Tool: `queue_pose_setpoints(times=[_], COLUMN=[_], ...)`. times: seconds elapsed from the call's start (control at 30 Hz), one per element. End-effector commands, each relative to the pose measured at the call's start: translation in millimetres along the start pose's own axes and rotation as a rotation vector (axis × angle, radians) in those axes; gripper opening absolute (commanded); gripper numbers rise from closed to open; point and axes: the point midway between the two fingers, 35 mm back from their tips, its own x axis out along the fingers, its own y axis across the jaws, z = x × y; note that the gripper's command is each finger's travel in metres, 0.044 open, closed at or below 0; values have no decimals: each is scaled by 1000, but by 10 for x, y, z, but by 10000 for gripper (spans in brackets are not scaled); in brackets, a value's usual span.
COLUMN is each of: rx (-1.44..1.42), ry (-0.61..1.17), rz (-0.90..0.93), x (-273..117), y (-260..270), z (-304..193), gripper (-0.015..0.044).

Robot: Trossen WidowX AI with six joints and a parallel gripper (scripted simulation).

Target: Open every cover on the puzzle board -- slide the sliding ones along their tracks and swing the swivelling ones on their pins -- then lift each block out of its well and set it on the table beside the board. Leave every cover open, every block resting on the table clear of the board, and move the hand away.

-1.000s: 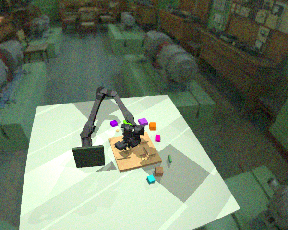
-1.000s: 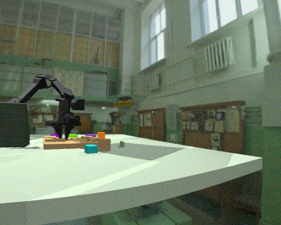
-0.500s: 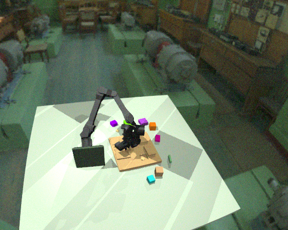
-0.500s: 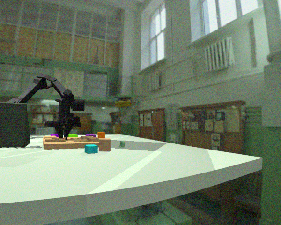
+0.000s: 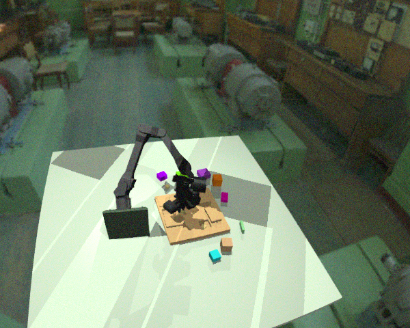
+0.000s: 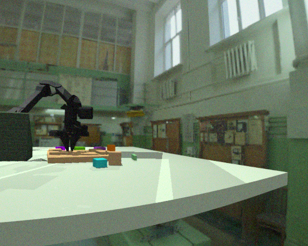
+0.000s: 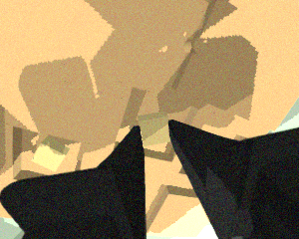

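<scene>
The tan puzzle board (image 5: 198, 236) (image 6: 74, 159) lies flat on the table. My gripper (image 5: 180, 212) (image 6: 71, 150) (image 7: 154, 124) points down over it, low at its surface. The fingers are shut on a small pale yellow-green block (image 7: 154, 130), seen between the tips and partly shaded. It appears still down at its well. Another pale yellow block (image 7: 50, 156) sits in an open well to the left in the wrist view. Tan covers show on the board, one of them a flat plate (image 5: 213, 214) at its right side. The arm's shadow blurs the cover and well outlines.
Beyond the board lie a violet block (image 5: 161, 175), a small tan piece (image 5: 167, 186), a lime block (image 6: 79, 148) and a purple block (image 5: 203, 173). Orange (image 5: 216, 180), magenta (image 5: 224, 197) and green (image 5: 242, 226) pieces lie right; tan (image 5: 226, 244) and cyan (image 5: 214, 255) blocks in front.
</scene>
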Motion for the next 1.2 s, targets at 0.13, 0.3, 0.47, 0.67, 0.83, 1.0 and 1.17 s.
queue_pose_setpoints(times=[0.13, 0.3, 0.47, 0.67, 0.83, 1.0, 1.17], rx=[-4, -4, -3, -2, -2, -1, -1], ry=[-4, -3, -2, -1, -1, -2, -3], rz=[-4, -4, -3, -3, -3, -4, -4], x=[-109, -173, -238, -316, -378, -502, -627], y=[0, -2, -4, -8, -7, -4, -4], z=[9, 9, 8, 4, 6, 14, 15], gripper=[80, 80, 80, 80, 80, 80, 80])
